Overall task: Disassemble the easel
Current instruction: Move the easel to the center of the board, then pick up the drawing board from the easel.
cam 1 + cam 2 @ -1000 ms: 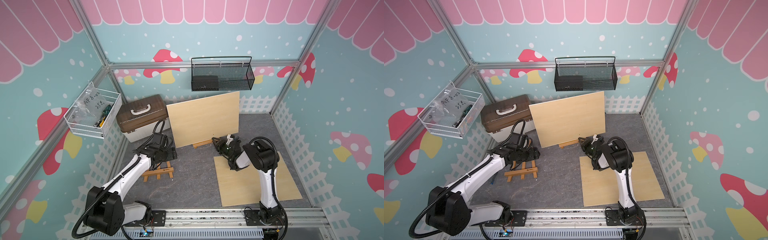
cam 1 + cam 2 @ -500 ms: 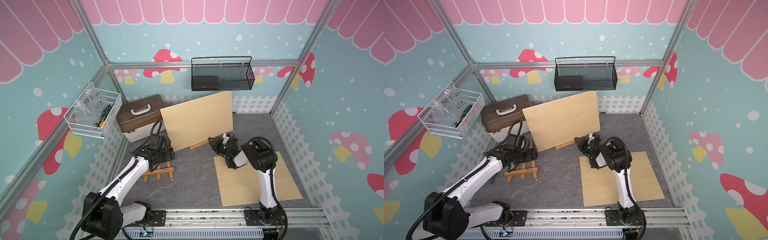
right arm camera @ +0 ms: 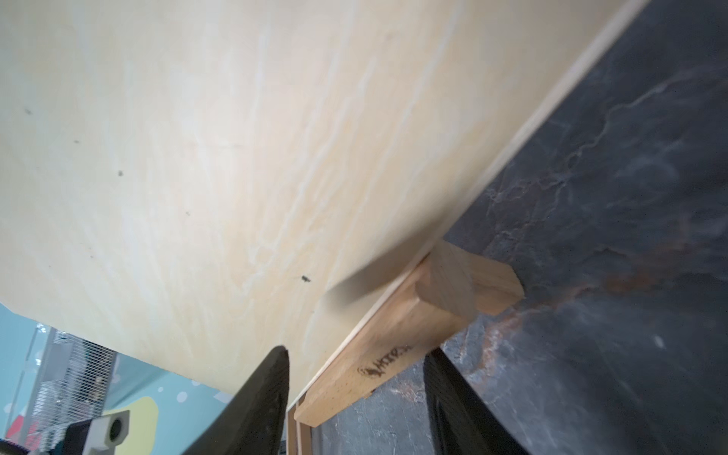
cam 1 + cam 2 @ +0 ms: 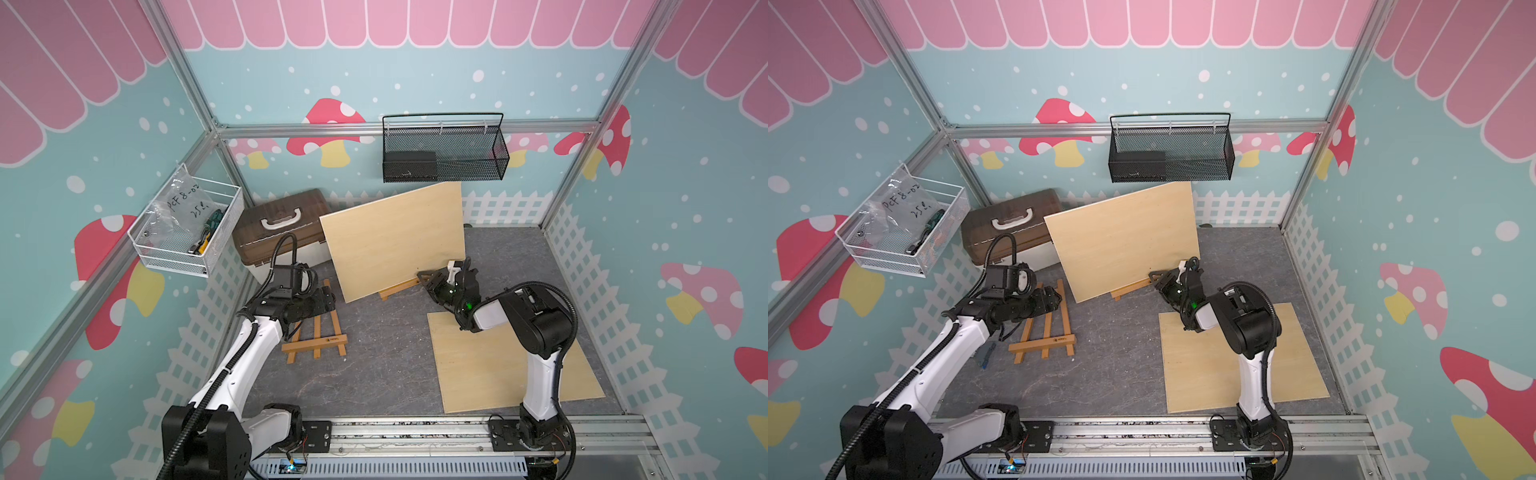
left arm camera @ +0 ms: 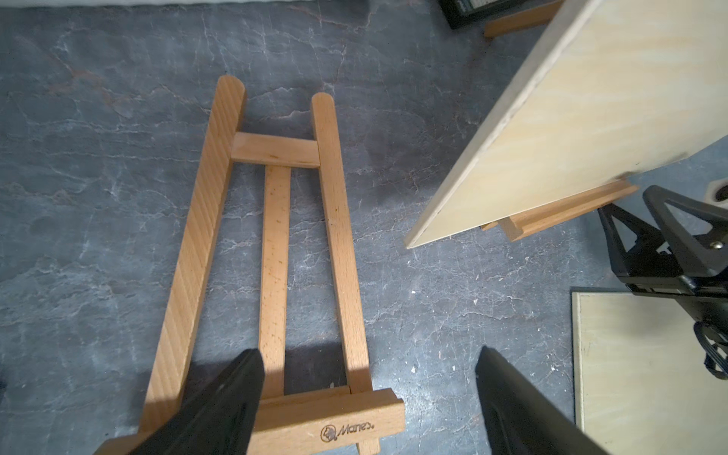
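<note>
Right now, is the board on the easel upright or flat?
Upright but tilted. The board stands on edge on the easel ledge; in both top views its top edge slants and one lower corner hangs past the ledge.

Grey stone floor (image 4: 374, 382) with flat easel frame (image 4: 319, 332), plywood sheet (image 4: 494, 370), toolbox (image 4: 277, 226)

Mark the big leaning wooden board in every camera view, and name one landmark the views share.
Top view: board tilted near the centre, right of the brown case.
Top view: board left of centre, below the black basket.
Left wrist: board in the picture's upper right.
Right wrist: board fills most of the picture.
Shared landmark: the wooden ledge at its lower edge.
</note>
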`<action>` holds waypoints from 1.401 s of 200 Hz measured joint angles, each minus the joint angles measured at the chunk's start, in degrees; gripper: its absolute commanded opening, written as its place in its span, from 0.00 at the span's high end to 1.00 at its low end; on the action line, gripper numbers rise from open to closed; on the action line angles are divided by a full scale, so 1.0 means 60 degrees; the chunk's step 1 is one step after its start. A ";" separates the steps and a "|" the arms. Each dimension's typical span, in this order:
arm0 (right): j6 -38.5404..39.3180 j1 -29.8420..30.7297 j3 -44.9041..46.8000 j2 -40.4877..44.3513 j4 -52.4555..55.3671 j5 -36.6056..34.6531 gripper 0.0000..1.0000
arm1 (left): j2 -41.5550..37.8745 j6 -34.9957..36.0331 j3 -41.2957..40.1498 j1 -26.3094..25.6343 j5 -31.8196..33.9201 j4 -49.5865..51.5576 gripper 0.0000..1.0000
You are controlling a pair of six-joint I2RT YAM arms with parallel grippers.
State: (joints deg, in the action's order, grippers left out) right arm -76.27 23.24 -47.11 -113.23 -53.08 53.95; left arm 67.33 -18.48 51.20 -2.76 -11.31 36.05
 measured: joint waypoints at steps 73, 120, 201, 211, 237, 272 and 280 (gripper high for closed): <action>0.3767 0.0000 -0.0350 0.2656 0.4193 -0.0652 0.22 | 0.0382 0.0794 0.0066 0.0590 -0.2339 -0.2328 0.18; 0.5093 0.0000 -0.0004 0.3238 0.5348 -0.0874 0.22 | 0.1089 0.0922 -0.0062 0.0933 -0.3603 -0.4025 0.27; 0.6288 -0.0004 0.0484 0.3738 0.5712 -0.0925 0.22 | 0.2565 0.0871 -0.0528 0.0951 -0.4874 -0.6535 0.46; 0.6379 -0.0004 0.0535 0.3752 0.5719 -0.0929 0.22 | 0.2812 0.0867 -0.0528 0.0951 -0.4969 -0.6688 0.48; 0.6579 -0.0004 0.0674 0.3781 0.5719 -0.0925 0.22 | 0.3253 0.0787 -0.0532 0.0958 -0.5304 -0.7340 0.48; 0.6892 -0.0022 0.0787 0.3789 0.5683 -0.0834 0.21 | 0.3759 0.0066 -0.0860 0.1180 -0.6204 -0.9708 0.48; 0.6969 -0.0047 0.0801 0.3789 0.5654 -0.0798 0.22 | 0.3985 -0.0233 -0.0998 0.1271 -0.6455 -1.0484 0.48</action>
State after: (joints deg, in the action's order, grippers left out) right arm -34.46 22.96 -42.30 -90.50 -19.16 49.17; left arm 91.24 -19.88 45.21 4.86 -50.04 -26.85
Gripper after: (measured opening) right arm 0.783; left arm 0.517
